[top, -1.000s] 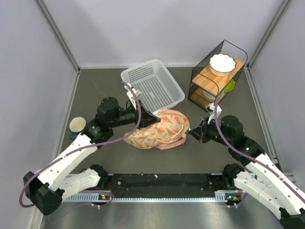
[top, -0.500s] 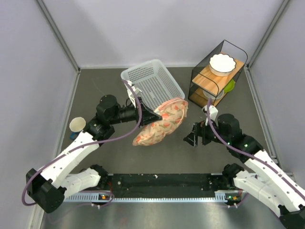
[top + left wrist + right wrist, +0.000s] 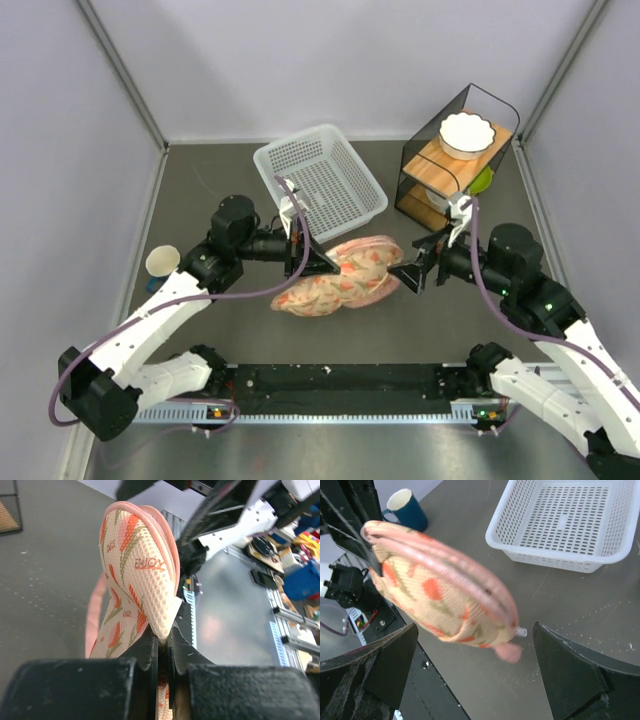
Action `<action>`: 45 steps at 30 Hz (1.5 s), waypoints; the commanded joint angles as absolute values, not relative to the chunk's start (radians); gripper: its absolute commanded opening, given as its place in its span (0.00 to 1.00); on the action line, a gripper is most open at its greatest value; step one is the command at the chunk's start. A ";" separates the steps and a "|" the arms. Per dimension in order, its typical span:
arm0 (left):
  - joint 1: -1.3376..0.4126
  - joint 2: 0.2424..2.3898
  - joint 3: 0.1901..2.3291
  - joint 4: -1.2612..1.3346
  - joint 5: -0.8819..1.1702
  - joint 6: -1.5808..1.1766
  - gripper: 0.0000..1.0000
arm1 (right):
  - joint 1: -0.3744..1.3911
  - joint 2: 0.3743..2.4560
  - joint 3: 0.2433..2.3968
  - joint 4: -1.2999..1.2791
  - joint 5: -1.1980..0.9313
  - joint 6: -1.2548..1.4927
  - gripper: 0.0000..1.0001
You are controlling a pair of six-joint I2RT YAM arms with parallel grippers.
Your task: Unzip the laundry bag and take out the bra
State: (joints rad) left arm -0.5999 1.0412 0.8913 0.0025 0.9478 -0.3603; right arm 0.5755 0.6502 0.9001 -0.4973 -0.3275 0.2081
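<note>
The laundry bag (image 3: 338,276), beige-pink with red-orange prints and pink trim, hangs well above the table's middle, zipped shut. My left gripper (image 3: 316,262) is shut on it near its middle; the left wrist view shows both fingers (image 3: 148,647) pinching the mesh fabric (image 3: 142,575). My right gripper (image 3: 414,270) stands open at the bag's right end, touching nothing. In the right wrist view the bag (image 3: 435,592) floats between the wide-apart fingers (image 3: 387,662), its small white zip pull (image 3: 521,631) and pink tab (image 3: 509,652) hanging free. The bra is hidden.
A white perforated basket (image 3: 320,180) stands just behind the bag. A wire rack (image 3: 455,165) holding a white bowl (image 3: 467,133) is at the back right. A blue cup (image 3: 162,262) sits at the left, and a black rail (image 3: 340,380) runs along the near edge.
My right gripper has opened and let go of the bag's right end, then shifted up. The left gripper swung the bag up toward the basket and brought it back down.
</note>
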 commanded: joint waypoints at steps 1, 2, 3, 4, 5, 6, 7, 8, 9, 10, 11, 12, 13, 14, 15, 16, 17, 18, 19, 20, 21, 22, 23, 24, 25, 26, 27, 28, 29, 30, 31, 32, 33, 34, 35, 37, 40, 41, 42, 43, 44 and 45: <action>-0.600 1.051 0.982 -0.124 1.133 -0.190 0.00 | 0.568 0.707 0.930 -0.468 -0.409 0.115 0.99; -0.600 1.060 0.985 -0.139 1.147 -0.155 0.00 | 0.568 0.712 0.916 -0.459 -0.435 0.098 0.99; -0.600 1.063 0.994 -0.168 1.166 -0.141 0.00 | 0.566 0.712 0.905 -0.424 -0.490 0.085 0.99; -0.600 1.066 0.999 -0.179 1.172 -0.127 0.00 | 0.566 0.710 0.896 -0.411 -0.509 0.068 0.99; -0.598 1.078 1.006 -0.193 1.181 -0.106 0.00 | 0.568 0.709 0.881 -0.397 -0.521 0.066 0.99; -0.600 1.084 1.021 -0.205 1.192 -0.094 0.00 | 0.568 0.710 0.874 -0.388 -0.531 0.064 0.99; -0.600 1.089 1.031 -0.228 1.196 -0.083 0.00 | 0.568 0.710 0.871 -0.382 -0.546 0.063 0.99; -0.600 1.101 1.037 -0.230 1.203 -0.075 0.00 | 0.568 0.715 0.868 -0.382 -0.572 0.060 0.99; -0.600 1.106 1.045 -0.229 1.209 -0.071 0.00 | 0.568 0.729 0.865 -0.382 -0.663 0.058 0.99; -0.600 1.112 1.046 -0.212 1.218 -0.072 0.00 | 0.566 0.739 0.862 -0.380 -0.730 0.055 0.99; -0.598 1.130 1.048 -0.209 1.223 -0.077 0.00 | 0.568 0.750 0.862 -0.379 -0.800 0.057 0.97; -0.598 1.138 1.060 -0.206 1.226 -0.075 0.00 | 0.566 0.774 0.865 -0.379 -0.889 0.061 0.93; -0.598 1.152 1.066 -0.204 1.232 -0.075 0.00 | 0.568 0.784 0.868 -0.380 -0.911 0.081 0.79; -0.598 1.181 1.071 -0.203 1.239 -0.075 0.00 | 0.568 0.793 0.873 -0.385 -0.923 0.087 0.68; -0.598 1.196 1.092 -0.204 1.244 -0.075 0.00 | 0.566 0.799 0.873 -0.384 -0.920 0.095 0.50; -0.597 1.213 1.104 -0.207 1.244 -0.075 0.00 | 0.568 0.805 0.874 -0.388 -0.911 0.113 0.11; -0.595 1.244 1.117 -0.210 1.240 -0.074 0.00 | 0.568 0.808 0.877 -0.394 -0.893 0.123 0.00; -0.592 1.259 1.143 -0.210 1.232 -0.077 0.00 | 0.568 0.810 0.877 -0.399 -0.841 0.139 0.00; -0.589 1.272 1.156 -0.212 1.215 -0.081 0.00 | 0.568 0.814 0.876 -0.399 -0.827 0.170 0.00; -0.588 1.296 1.172 -0.215 1.186 -0.092 0.00 | 0.568 0.818 0.874 -0.399 -0.813 0.185 0.00; -0.588 1.305 1.202 -0.225 1.152 -0.101 0.06 | 0.568 0.821 0.874 -0.402 -0.754 0.210 0.00; -0.583 1.311 1.216 -0.230 1.120 -0.109 0.17 | 0.568 0.825 0.874 -0.402 -0.706 0.272 0.00; -0.580 1.313 1.227 -0.232 1.091 -0.126 0.23 | 0.568 0.827 0.870 -0.402 -0.668 0.308 0.00; -0.580 1.309 1.238 -0.236 1.018 -0.133 0.27 | 0.568 0.833 0.871 -0.413 -0.610 0.349 0.00; -0.580 1.298 1.238 -0.238 0.988 -0.135 0.36 | 0.568 0.841 0.876 -0.425 -0.592 0.418 0.00; -0.578 1.272 1.238 -0.242 0.951 -0.138 0.45 | 0.568 0.854 0.888 -0.439 -0.588 0.434 0.00; -0.578 1.256 1.226 -0.242 0.886 -0.141 0.54 | 0.566 0.856 0.890 -0.443 -0.563 0.452 0.00; -0.578 1.240 1.218 -0.250 0.852 -0.144 0.69 | 0.568 0.853 0.893 -0.465 -0.533 0.489 0.00; -0.578 1.208 1.207 -0.255 0.823 -0.147 0.76 | 0.568 0.832 0.890 -0.465 -0.510 0.506 0.00; -0.578 1.192 1.184 -0.256 0.789 -0.153 0.81 | 0.568 0.819 0.890 -0.466 -0.427 0.529 0.00; -0.577 1.177 1.174 -0.264 0.737 -0.159 0.83 | 0.568 0.804 0.887 -0.468 -0.376 0.598 0.00; -0.578 1.149 1.163 -0.264 0.723 -0.175 0.86 | 0.568 0.793 0.884 -0.468 -0.335 0.638 0.00; -0.580 1.135 1.137 -0.264 0.709 -0.184 0.87 | 0.568 0.775 0.881 -0.474 -0.249 0.681 0.00; -0.580 1.125 1.123 -0.264 0.706 -0.196 0.88 | 0.568 0.767 0.876 -0.469 -0.229 0.757 0.00; -0.581 1.100 1.088 -0.243 0.709 -0.228 0.88 | 0.565 0.762 0.871 -0.474 -0.194 0.802 0.00; -0.591 1.080 1.056 -0.232 0.692 -0.253 0.88 | 0.568 0.753 0.870 -0.472 -0.117 0.891 0.00; -0.641 1.046 1.002 -0.232 0.652 -0.268 0.88 | 0.566 0.761 0.873 -0.486 -0.038 1.001 0.00; -0.661 1.036 0.979 -0.229 0.620 -0.271 0.88 | 0.566 0.767 0.876 -0.491 -0.028 1.024 0.00; -0.711 1.034 0.970 -0.224 0.582 -0.272 0.86 | 0.569 0.773 0.877 -0.505 -0.006 1.046 0.00; -0.739 1.035 0.963 -0.227 0.545 -0.264 0.84 | 0.568 0.796 0.880 -0.523 -0.003 1.104 0.00; -0.767 1.043 0.950 -0.227 0.470 -0.249 0.82 | 0.568 0.808 0.890 -0.543 0.027 1.124 0.00; -0.793 1.051 0.943 -0.230 0.445 -0.242 0.80 | 0.565 0.824 0.894 -0.578 0.047 1.135 0.00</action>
State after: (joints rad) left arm -0.7017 1.0519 0.9749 -0.2626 0.6170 -0.2459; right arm 0.5709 0.7795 0.8639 -0.5194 -0.0875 0.9600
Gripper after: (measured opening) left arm 0.829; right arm 0.036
